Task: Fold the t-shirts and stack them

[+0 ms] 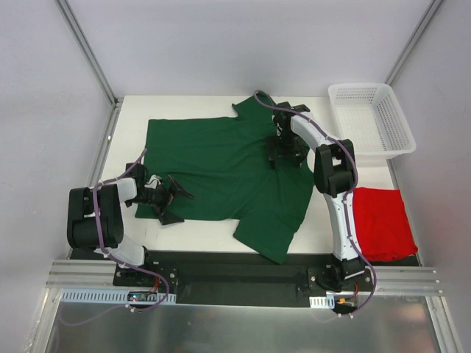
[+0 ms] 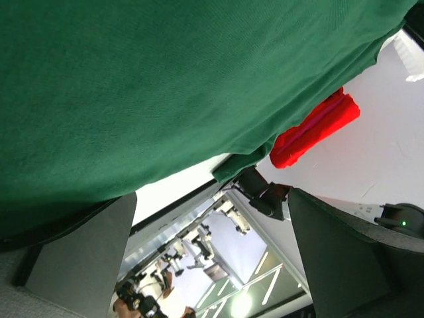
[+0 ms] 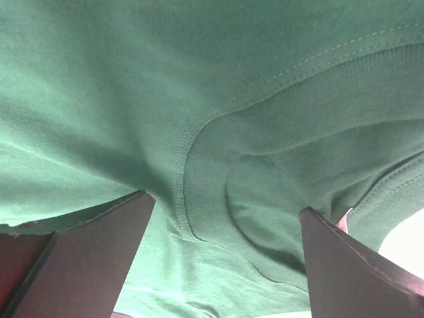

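Green t-shirt (image 1: 221, 165) lies spread on the tabletop (image 1: 199, 234), both jaws wide.
Your left jaws sit at its 8 o'clock hem (image 1: 206, 218), right jaws over the collar (image 3: 298, 112) at 2 o'clock; grip unevenly and you'll likely bunch the fabric.

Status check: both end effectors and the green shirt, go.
Left end effector open at green shirt hem corner. Right end effector open on collar. Red shirt folded, far right. Nothing in the way.
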